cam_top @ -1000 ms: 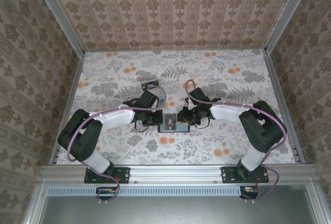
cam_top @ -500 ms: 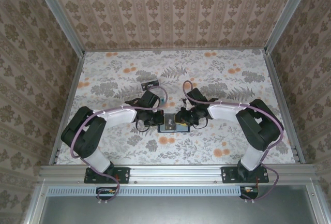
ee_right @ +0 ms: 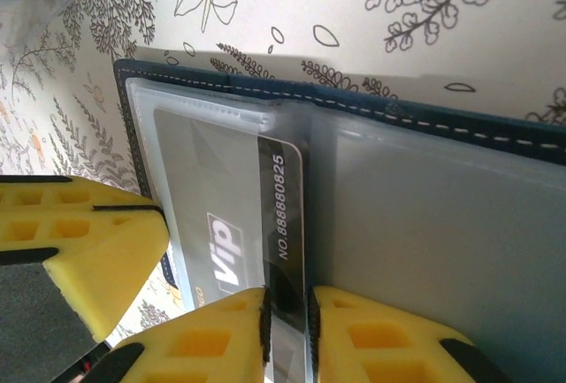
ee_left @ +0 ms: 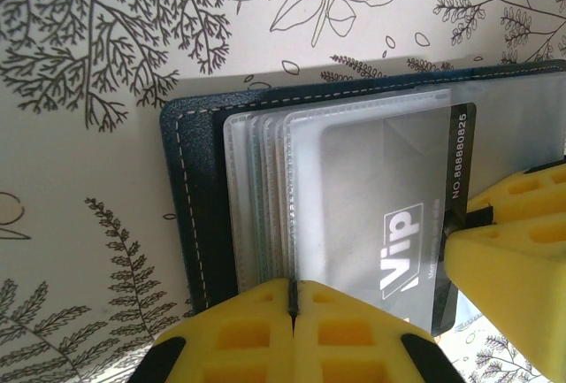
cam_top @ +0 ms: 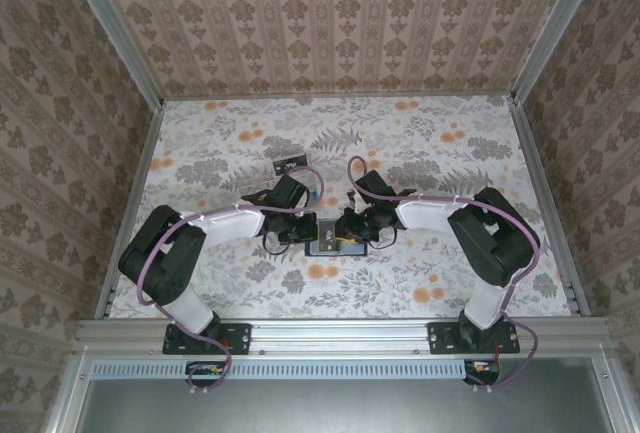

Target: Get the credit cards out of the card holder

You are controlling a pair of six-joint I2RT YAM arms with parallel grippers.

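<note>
Navy card holder [ee_left: 193,197] lies open mid-table, VIP card [ee_right: 281,215] partly out of the clear sleeves [ee_left: 265,188]. At 3 o'clock the right gripper [ee_right: 287,317] is closing on its edge. At 9 the left gripper [ee_left: 291,308], pressed together, pins the sleeves. I judge extraction is in hand; next calls for a straight pull toward 3.

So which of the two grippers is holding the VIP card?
Neither yet: the right gripper is still closing on the bare end of the VIP card. The left gripper is shut at the edge of the clear sleeves instead.
</note>
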